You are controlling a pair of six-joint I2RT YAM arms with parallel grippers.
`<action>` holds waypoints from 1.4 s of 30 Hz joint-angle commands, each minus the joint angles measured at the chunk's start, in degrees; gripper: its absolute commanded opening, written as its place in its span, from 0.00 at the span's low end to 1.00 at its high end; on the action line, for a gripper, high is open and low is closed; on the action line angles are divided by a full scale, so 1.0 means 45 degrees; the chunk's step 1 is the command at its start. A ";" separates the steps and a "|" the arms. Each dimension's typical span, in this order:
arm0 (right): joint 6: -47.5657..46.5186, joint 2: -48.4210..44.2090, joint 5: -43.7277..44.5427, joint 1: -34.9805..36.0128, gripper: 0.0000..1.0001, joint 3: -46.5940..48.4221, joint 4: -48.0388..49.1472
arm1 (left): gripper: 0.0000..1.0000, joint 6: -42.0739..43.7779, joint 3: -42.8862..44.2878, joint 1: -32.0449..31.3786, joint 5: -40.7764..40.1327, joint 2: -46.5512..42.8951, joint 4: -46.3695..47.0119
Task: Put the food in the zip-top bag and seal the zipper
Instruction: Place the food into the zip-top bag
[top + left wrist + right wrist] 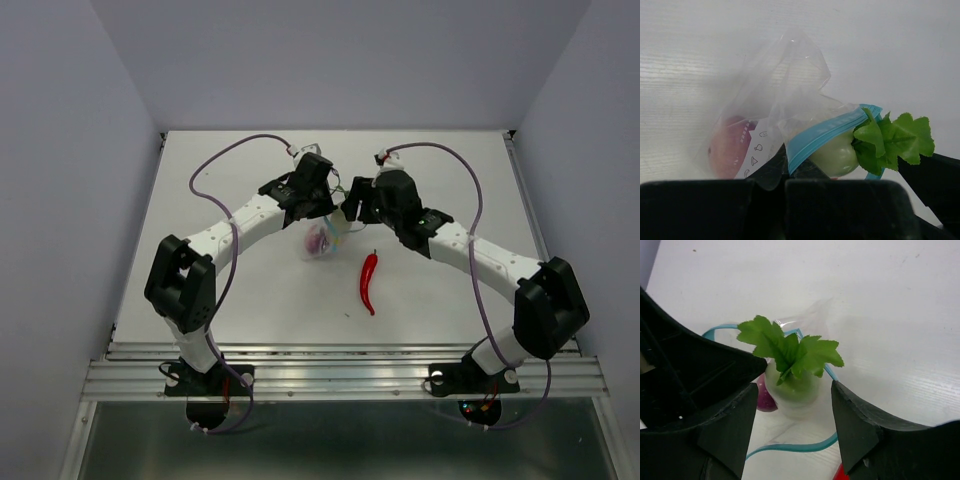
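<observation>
The clear zip-top bag [322, 243] hangs at the table's middle. My left gripper [785, 172] is shut on its edge, right at the light-blue zipper [825, 132]. The purple-red onion [729, 147] lies inside the bag. The white radish [792, 387] sits in the bag's mouth, with its green leaves [790, 347] sticking out past the zipper [790, 447]. My right gripper [795, 425] is open just behind the radish, and its fingers [855, 430] do not touch it. The red chili [369, 282] lies on the table to the right of the bag, near the right gripper [350, 212].
The white table [230, 290] is closed in by grey walls at the back and on both sides. A metal rail [340, 378] runs along the near edge by the arm bases. Purple cables [215, 170] loop above both arms.
</observation>
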 commanded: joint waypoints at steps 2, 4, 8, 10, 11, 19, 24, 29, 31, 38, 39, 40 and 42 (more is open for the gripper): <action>0.0342 0.0429 0.0438 0.0080 0.66 0.0725 -0.0152 | 0.00 -0.0185 -0.0151 0.0012 0.0213 -0.0677 0.0337; 0.0362 0.0566 0.0418 0.0080 0.63 0.0803 0.0004 | 0.00 -0.0204 -0.0112 0.0012 0.0292 -0.0599 0.0337; 0.0401 0.0956 0.0457 0.0080 0.60 0.0843 0.0786 | 0.00 -0.0204 -0.0073 0.0012 0.0526 -0.0560 0.0415; 0.0440 0.1326 0.0419 0.0080 0.54 0.1036 0.0845 | 0.00 -0.0204 -0.0092 0.0012 0.0546 -0.0598 0.0415; 0.0459 0.1445 0.0457 0.0080 0.53 0.1096 0.0807 | 0.00 -0.0204 -0.0093 0.0012 0.0546 -0.0618 0.0415; 0.0323 0.1427 0.0166 0.0080 0.32 0.0609 0.2034 | 0.00 -0.0068 -0.0132 -0.0008 0.0409 -0.0696 0.0415; 0.0283 0.1406 -0.0734 0.0080 0.62 0.0452 0.2467 | 0.00 -0.0048 -0.0190 -0.0008 0.0409 -0.0657 0.0376; 0.0147 0.1777 -0.0638 0.0080 0.68 0.0764 0.1923 | 0.00 -0.0009 -0.0268 -0.0027 0.0312 -0.0872 0.0376; 0.0089 0.2011 -0.0287 0.0080 0.68 0.0959 0.1725 | 0.00 0.0010 -0.0327 -0.0047 0.0331 -0.0969 0.0415; -0.0009 0.2305 0.0436 0.0080 0.66 0.1135 0.1452 | 0.00 0.0186 -0.0522 -0.0047 0.0351 -0.1068 0.0551; -0.0009 0.2305 0.0573 0.0080 0.66 0.1155 0.1393 | 0.00 0.0186 -0.0561 -0.0047 0.0370 -0.1087 0.0571; -0.0009 0.2325 0.0748 0.0080 0.63 0.1155 0.1392 | 0.00 0.0186 -0.0542 -0.0047 0.0370 -0.1145 0.0591; -0.0048 0.2325 0.0712 0.0080 0.50 0.1097 0.1411 | 0.00 0.0186 -0.0600 -0.0047 0.0312 -0.1165 0.0649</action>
